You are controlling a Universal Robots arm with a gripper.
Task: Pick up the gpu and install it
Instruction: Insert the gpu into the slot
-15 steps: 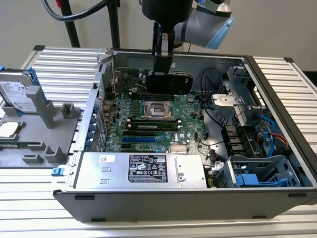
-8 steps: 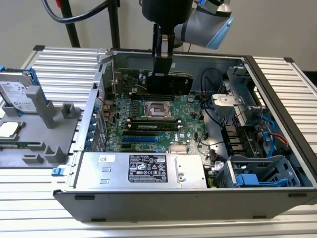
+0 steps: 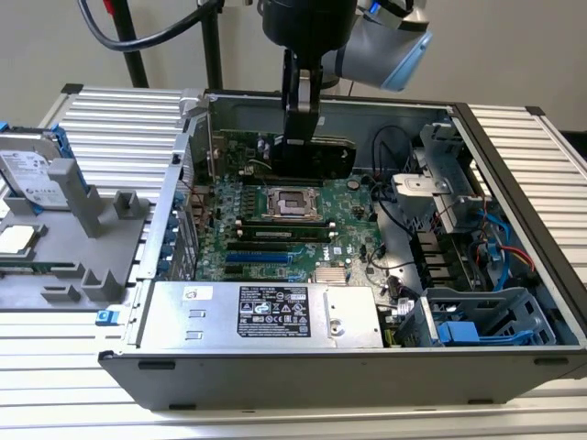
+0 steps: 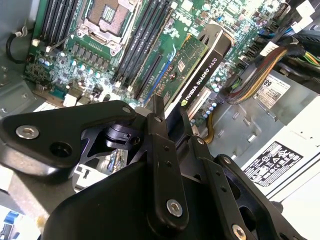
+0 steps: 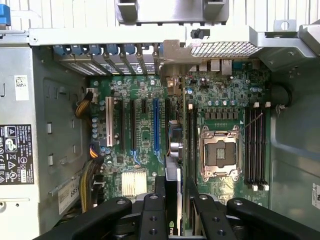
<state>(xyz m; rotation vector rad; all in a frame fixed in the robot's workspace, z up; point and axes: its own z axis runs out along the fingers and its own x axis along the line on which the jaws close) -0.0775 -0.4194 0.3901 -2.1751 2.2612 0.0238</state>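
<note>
gripper – fingers clamped on the gpu | gpu held on edge above the motherboard inside the open case | long axis level, along the far wall | risk – card edge missing its slot, since a slight skew would jam it on neighbouring parts

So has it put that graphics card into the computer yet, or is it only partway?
Partway. The pick-up looks done: the gripper holds the graphics card on edge above the motherboard, inside the open computer case. In the exterior view the card hangs clear of the board, so it is not yet pushed into a slot. Seating it is what remains.
</note>
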